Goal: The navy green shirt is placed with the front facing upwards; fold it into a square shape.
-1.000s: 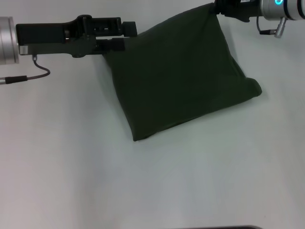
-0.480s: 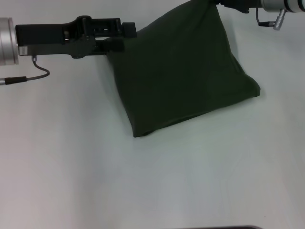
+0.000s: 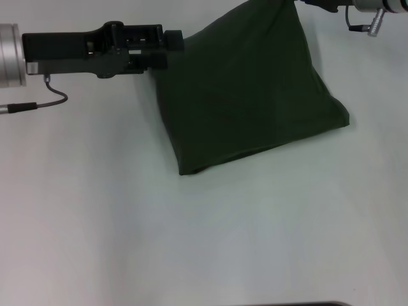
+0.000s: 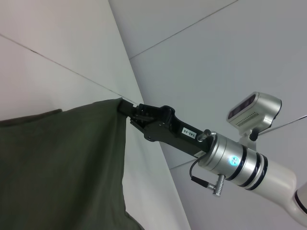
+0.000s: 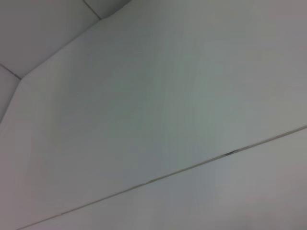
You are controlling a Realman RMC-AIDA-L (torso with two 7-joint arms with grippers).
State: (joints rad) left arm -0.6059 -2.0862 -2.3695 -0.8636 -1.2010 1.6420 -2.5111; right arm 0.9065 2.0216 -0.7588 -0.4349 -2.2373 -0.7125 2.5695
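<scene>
The navy green shirt point(image 3: 248, 95) is folded, with only its plain dark side showing; no lettering or label is in sight. It hangs from my right gripper, and its lower edge lies on the white table point(image 3: 191, 242). My left gripper point(image 3: 168, 50) is open at the shirt's upper left corner. My right gripper point(image 3: 298, 2) is at the head view's top edge, mostly cut off. In the left wrist view the right gripper point(image 4: 130, 112) pinches the shirt's point(image 4: 57, 167) other upper corner. The right wrist view shows only white surface.
A thin cable point(image 3: 38, 102) loops below my left arm over the table. A dark strip point(image 3: 293, 303) runs along the table's near edge. White tabletop surrounds the shirt on the near side and the left.
My right gripper has moved farther away and up, almost out of the head view, pulling the shirt's corner with it. The shirt's lower corner has shifted slightly. The left gripper has barely moved.
</scene>
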